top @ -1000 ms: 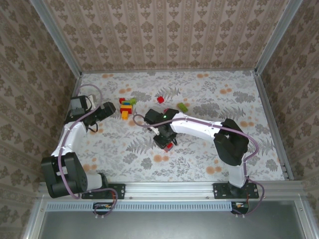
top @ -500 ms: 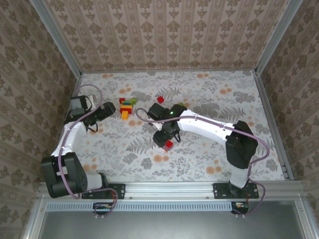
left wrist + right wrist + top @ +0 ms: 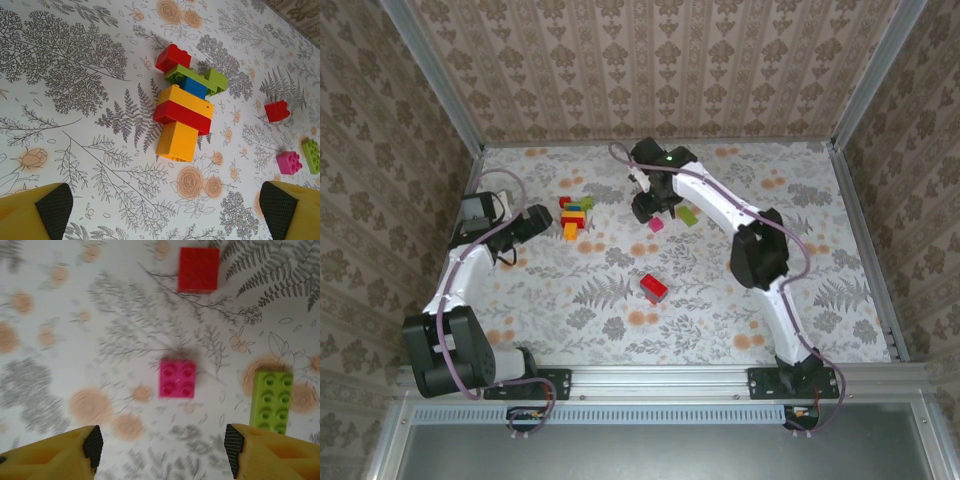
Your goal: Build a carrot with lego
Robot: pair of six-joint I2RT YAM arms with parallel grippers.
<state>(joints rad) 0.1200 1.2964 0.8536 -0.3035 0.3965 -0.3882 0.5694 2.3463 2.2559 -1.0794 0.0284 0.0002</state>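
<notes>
A partly built lego stack [image 3: 183, 105] of red, green, blue and orange bricks lies flat on the table; the same stack [image 3: 575, 215] sits at the far left of centre. My left gripper [image 3: 167, 210] hovers open just short of it, nothing between its fingers. My right gripper [image 3: 163, 445] is open above a loose magenta brick [image 3: 177, 378], with a lime green brick [image 3: 271, 400] to its right and a small red brick [image 3: 198, 269] beyond. From above, the right gripper [image 3: 642, 207] stands beside the magenta brick [image 3: 656, 224]. Another red brick [image 3: 653, 288] lies alone mid-table.
The floral table [image 3: 720, 320] is boxed in by patterned walls and a metal rail [image 3: 860, 240] along the near edge. The left arm [image 3: 460, 275] bends along the left side. The right arm [image 3: 740, 225] reaches across to the far middle.
The right gripper opened and left the red brick mid-table, then swung to the far side above the magenta brick. The left arm has not moved.
</notes>
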